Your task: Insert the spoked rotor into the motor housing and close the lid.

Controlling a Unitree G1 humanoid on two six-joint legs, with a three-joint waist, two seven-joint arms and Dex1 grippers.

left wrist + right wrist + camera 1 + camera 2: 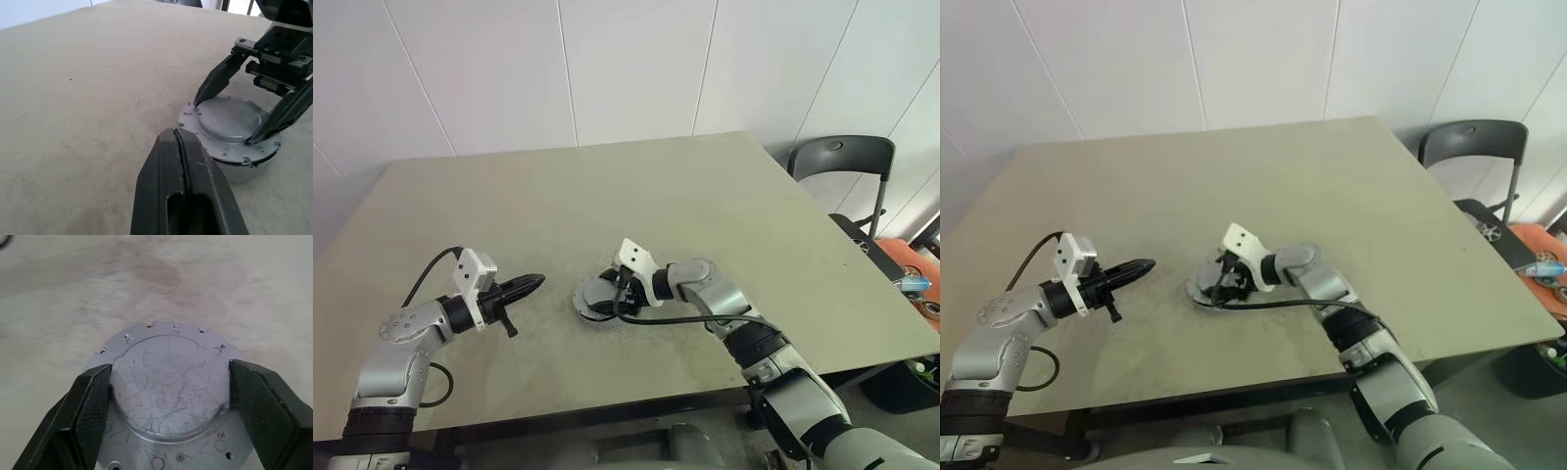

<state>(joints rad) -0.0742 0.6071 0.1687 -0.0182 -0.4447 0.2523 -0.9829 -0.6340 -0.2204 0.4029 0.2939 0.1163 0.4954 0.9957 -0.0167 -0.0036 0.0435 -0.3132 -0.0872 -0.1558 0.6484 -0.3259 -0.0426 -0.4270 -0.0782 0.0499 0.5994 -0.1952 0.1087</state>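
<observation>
The lid (166, 396), a scratched silvery-grey disc with a raised round middle and a rim of small holes, lies flat on the motor housing (238, 171), of which just the side wall shows beneath it. The stack sits on the table (636, 196) near its front middle. My right gripper (169, 377) reaches down over it, one finger pressed against each side of the raised middle. The spoked rotor is hidden. My left gripper (533, 284) hovers shut and empty just above the table, a short way left of the stack, pointing at it.
A dark folding chair (842, 162) stands past the table's far right corner. Orange and other small items (913, 279) lie off the right edge. A black cable (685, 318) runs along my right forearm.
</observation>
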